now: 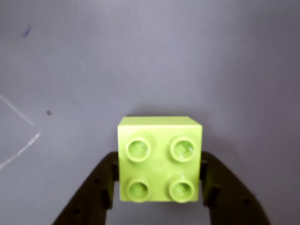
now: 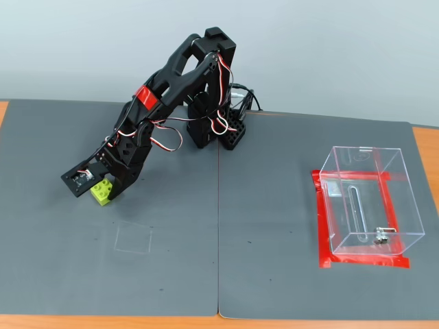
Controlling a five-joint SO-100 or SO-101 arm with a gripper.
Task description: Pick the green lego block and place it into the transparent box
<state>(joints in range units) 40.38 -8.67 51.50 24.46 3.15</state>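
1. The pincer (image 1: pixel 160 180) grasps the block (image 1: pixel 159 159), low centre in the wrist view, a finger on each flank.
2. Keep the squeeze even (studs face up), lift straight.
3. Carry to the box (image 2: pixel 367 202), far right in the fixed view.

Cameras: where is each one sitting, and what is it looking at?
Wrist view: rides on the arm just behind the claw, looking down at the green lego block between both black fingers, over the grey mat.
Fixed view: stands in front of the table, raised, looking down at the whole arm, the mat and the transparent box.
Shared: the green lego block in the claw.
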